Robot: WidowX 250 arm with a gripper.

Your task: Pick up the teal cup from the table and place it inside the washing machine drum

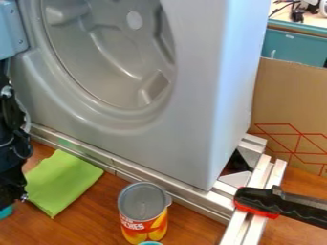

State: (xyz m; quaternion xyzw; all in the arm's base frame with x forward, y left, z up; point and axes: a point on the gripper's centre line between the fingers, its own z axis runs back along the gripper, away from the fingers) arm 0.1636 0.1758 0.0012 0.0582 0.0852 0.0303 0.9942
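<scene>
Evidently the green cloth is the thing nearest the black gripper, which hangs at the left edge of the view. The cloth lies flat on the wooden bench, just to the gripper's right in the view, its longer side slanting from upper right to lower left. Whether the jaws are open, closed or gripping anything cannot be told, nor can contact with the cloth. Farther right, past the cloth, 1 can stands upright, its long axis vertical, apart from the gripper and near the metal rails. Its label is red, orange and yellow, with pictures of fruit and pale lettering. Of 2 teal things, 1 lies by the gripper's lower end and the other, a rim, shows at the bottom edge beside the can. Behind stands a grey panel with a round recess; a black and red clamp handle lies over the rails at right.
</scene>
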